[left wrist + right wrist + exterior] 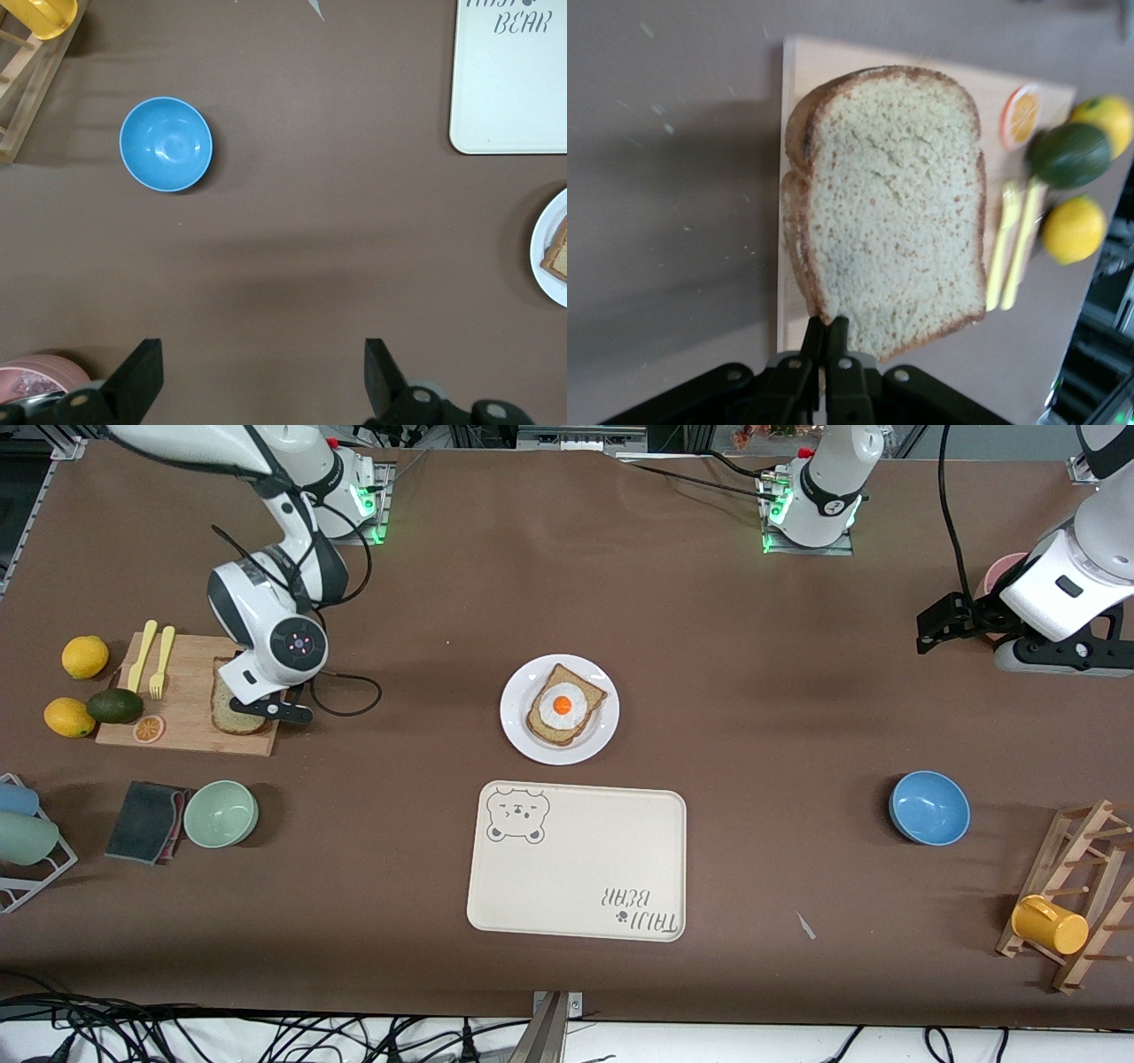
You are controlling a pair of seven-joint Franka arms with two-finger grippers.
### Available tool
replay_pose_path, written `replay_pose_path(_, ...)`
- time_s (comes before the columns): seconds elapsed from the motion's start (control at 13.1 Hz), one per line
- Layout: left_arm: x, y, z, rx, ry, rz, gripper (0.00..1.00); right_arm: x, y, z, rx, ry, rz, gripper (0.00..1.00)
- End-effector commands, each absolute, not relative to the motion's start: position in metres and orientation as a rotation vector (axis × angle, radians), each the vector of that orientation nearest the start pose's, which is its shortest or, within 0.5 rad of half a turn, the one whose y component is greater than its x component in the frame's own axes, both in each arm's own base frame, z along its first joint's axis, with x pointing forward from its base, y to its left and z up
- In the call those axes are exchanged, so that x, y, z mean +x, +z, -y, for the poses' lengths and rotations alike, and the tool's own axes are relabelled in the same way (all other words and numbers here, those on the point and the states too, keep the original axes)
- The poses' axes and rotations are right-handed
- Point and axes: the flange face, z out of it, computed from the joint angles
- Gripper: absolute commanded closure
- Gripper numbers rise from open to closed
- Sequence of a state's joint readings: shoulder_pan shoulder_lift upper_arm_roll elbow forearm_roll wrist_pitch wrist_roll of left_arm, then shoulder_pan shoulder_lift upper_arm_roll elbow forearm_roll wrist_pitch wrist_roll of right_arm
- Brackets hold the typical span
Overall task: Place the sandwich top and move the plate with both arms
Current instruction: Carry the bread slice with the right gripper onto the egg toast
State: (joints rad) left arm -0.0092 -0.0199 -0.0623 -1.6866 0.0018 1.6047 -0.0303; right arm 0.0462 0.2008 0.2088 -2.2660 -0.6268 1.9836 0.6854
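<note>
The cream tray [576,861] lies nearer the front camera than the plate [523,731], which sits mid-table bearing the egg slice [565,705], ready for its lid. Over the cutting board [190,726] at the right arm's end, the right gripper [825,341] pinches the sandwich top [890,208] by its edge, seemingly to carry it flat. The left gripper [261,376] waits with fingers spread over bare table near the pink dish [40,376].

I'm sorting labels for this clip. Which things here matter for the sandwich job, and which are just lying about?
In the job: sandwich top, pinched by right claw at the cutting board; plate; egg slice; left claw, open, waiting.

Lying about: tray, blue bowl, green bowl, lemons, avocado.
</note>
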Motion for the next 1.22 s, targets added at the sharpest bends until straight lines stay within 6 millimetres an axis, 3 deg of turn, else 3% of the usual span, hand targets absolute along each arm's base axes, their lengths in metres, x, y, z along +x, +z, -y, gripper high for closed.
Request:
replay_pose_path(0.0,0.545,0.589,0.039,-3.146,0.102,-0.057,0.0,0.485,0.3,-0.126,2.502,-0.168,-0.035,1.0)
replay_pose_path(0.23,0.545,0.589,0.039,-3.146,0.102,-0.057,0.0,0.508,0.354,-0.221,2.605,-0.204,0.041,1.0)
replay_pose_path(0.38,0.545,0.589,0.039,-3.146,0.102,-0.057,0.0,0.518,0.377,-0.286,2.664,-0.211,0.194,1.0)
replay_pose_path(0.61,0.545,0.589,0.039,-3.146,0.102,-0.057,0.0,0.549,0.377,-0.369,2.776,-0.317,0.51,1.0)
replay_pose_path(0.84,0.545,0.589,0.039,-3.146,0.102,-0.057,0.0,0.581,0.38,-0.438,2.898,-0.33,0.804,1.0)
replay_pose_path(1.07,0.545,0.589,0.039,-3.146,0.102,-0.057,0.0,0.584,0.366,-0.486,2.974,-0.259,1.034,1.0)
replay_pose_path(1.15,0.545,0.589,0.039,-3.146,0.102,-0.057,0.0,0.586,0.35,-0.496,2.988,-0.283,1.11,1.0)
